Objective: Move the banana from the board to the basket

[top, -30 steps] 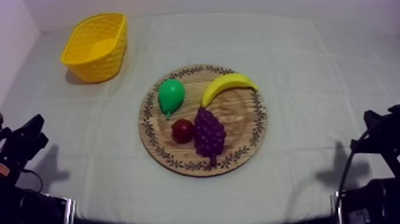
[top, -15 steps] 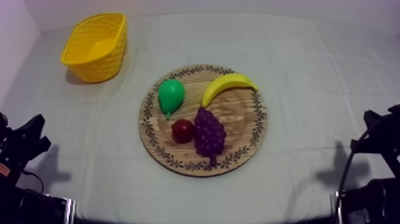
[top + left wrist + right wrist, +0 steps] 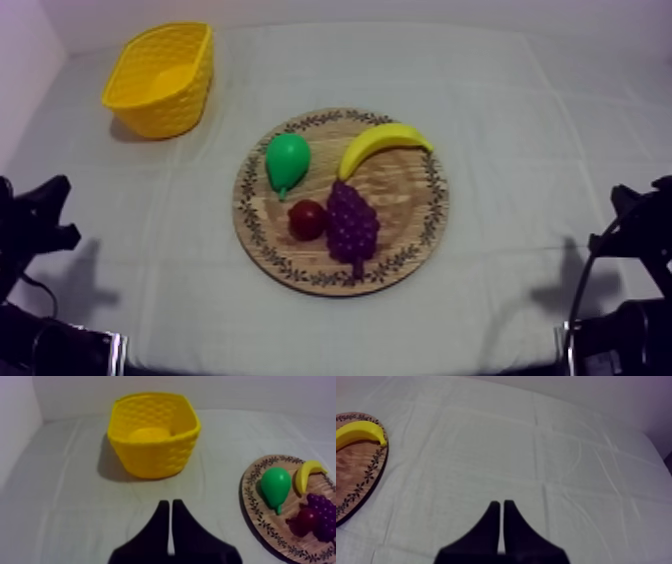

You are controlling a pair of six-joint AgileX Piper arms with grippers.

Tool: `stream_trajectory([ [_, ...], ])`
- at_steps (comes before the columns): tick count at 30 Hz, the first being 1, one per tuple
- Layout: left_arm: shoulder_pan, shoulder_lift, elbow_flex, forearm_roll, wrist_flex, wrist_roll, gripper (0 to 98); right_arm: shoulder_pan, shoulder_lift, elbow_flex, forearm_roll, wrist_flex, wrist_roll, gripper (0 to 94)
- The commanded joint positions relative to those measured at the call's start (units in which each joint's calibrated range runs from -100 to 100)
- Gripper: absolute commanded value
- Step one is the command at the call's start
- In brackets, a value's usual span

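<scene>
**Left gripper** [image 3: 167,503]: my fingers are pressed together in a narrow wedge and hold nothing. It is held well above the tabletop at my left side, pointed toward the yellow basket [image 3: 165,110].

**Right gripper** [image 3: 499,504]: fingers likewise pressed together, holding nothing, at my right side over bare cloth.

**Banana** [image 3: 385,146]: lies on the wooden board [image 3: 410,235], on its far right part, clear of both grippers. Its long axis runs across the board, from an end near the board's middle out to a tip near the right rim, with the curve bowed toward the far side of the tabletop.

**Neighbours:** the pear [image 3: 287,160] lies to the banana's left, the bunch of grapes [image 3: 352,222] just on its near side, and the small red fruit [image 3: 307,219] left of the grapes. I cannot tell whether the banana's inner end touches the grapes.

**Relation that matters:**
- The banana lies ahead and inward of my right gripper, which I judge to be somewhat the nearer.
- From my left gripper it lies across the board, beyond the pear.
- The basket stands at the far left, well apart from the board, on my left arm's side.

**Hidden or unclear:**
- In the right wrist view one end of the banana runs out of view.
- In the left wrist view the basket's near wall hides part of its floor; what shows looks empty.
</scene>
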Motion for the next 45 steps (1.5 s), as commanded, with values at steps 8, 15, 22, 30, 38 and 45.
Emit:
stream_trajectory([
  [8, 5.1, 26.7, -29.8, -0.23, 1.1, -4.9, 1.1, 0.0, 0.0, 0.1, 0.0, 0.0, 0.0, 0.4],
  [15, 12.1, 43.0, -45.4, -3.01, 1.7, -6.0, 1.5, 0.0, 0.0, 0.1, 0.0, 0.0, 0.0, 0.4],
  [22, 17.5, 57.2, -60.5, -3.15, 8.5, -8.5, 1.7, 0.0, 0.0, 0.1, 0.0, 0.0, 0.0, 0.4],
  [30, 23.0, 69.2, -67.9, -4.59, 9.4, -7.8, 2.2, 0.0, 0.0, 0.1, 0.0, 0.0, 0.0, 0.4],
  [38, 26.6, 79.4, -71.2, -6.59, 9.2, -3.6, 2.5, 0.0, 0.0, 0.1, 0.0, 0.0, 0.0, 0.4],
  [45, 28.2, 87.1, -71.4, -7.13, 9.3, -1.1, 2.8, 0.0, 0.0, 0.1, 0.0, 0.0, 0.0, 0.4],
])
